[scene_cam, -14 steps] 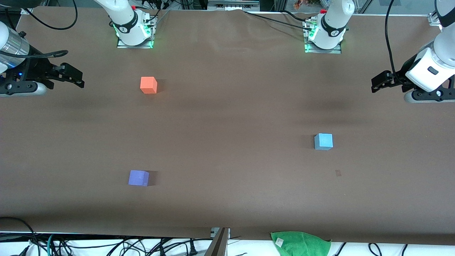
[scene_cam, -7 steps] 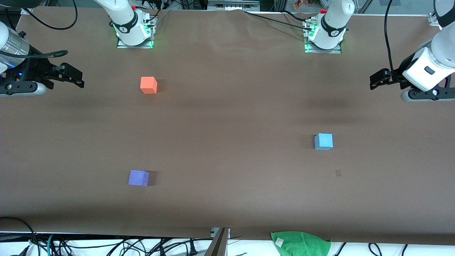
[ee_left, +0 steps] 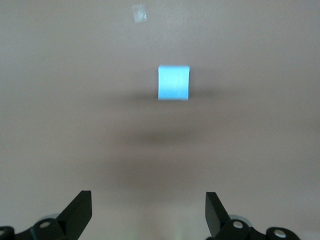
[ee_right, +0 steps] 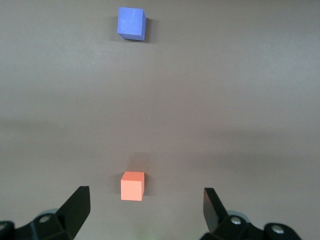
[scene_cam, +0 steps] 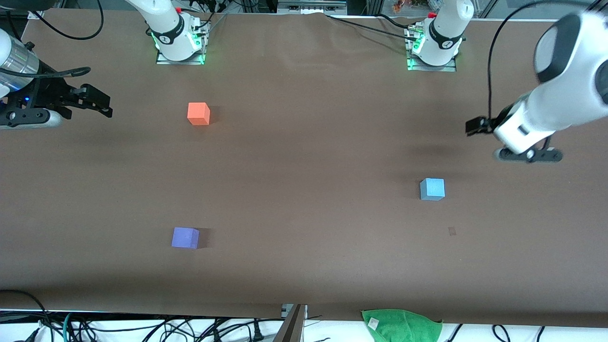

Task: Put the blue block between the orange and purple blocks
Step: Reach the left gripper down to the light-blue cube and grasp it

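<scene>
The light sky-blue block (scene_cam: 432,189) sits on the brown table toward the left arm's end. It also shows in the left wrist view (ee_left: 174,83). My left gripper (scene_cam: 474,127) is open and empty, up in the air over bare table beside the blue block and apart from it (ee_left: 148,212). The orange block (scene_cam: 198,114) and the purple block (scene_cam: 185,238) sit toward the right arm's end, the purple one nearer the front camera. My right gripper (scene_cam: 105,105) waits open and empty beside the orange block (ee_right: 132,186); the purple block (ee_right: 131,23) shows farther off.
A green cloth (scene_cam: 403,325) lies past the table's near edge, with cables beside it. A small dark mark (scene_cam: 451,231) is on the table near the blue block. The arm bases (scene_cam: 179,42) (scene_cam: 434,47) stand along the table's back edge.
My left arm has swung in from the table's end toward the blue block, its gripper now closer to it. The right arm and all three blocks have not moved.
</scene>
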